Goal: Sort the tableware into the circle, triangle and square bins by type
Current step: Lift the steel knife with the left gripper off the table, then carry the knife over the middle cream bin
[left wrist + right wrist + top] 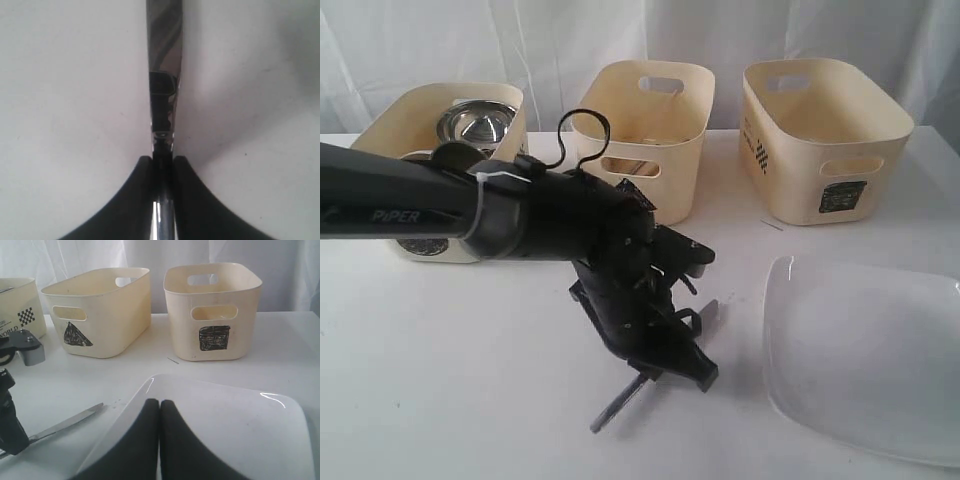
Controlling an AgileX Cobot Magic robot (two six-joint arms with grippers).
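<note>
A flat metal utensil [620,400] lies on the white table in front of the middle bin; the left wrist view shows it as a shiny strip [165,50]. My left gripper [655,365] points down at it, its jaws [163,159] pressed on both sides of the utensil's shaft. A large white rounded-square plate [865,360] rests at the right front. My right gripper [159,402] is shut and empty, pointing nearly level well above the table. A steel bowl [475,122] sits in the left bin [430,110].
The triangle bin [100,310] stands at the back middle and the square bin [212,310] at the back right. The left arm crosses in front of the left bin. A thin sliver [772,225] lies on the table before the square bin.
</note>
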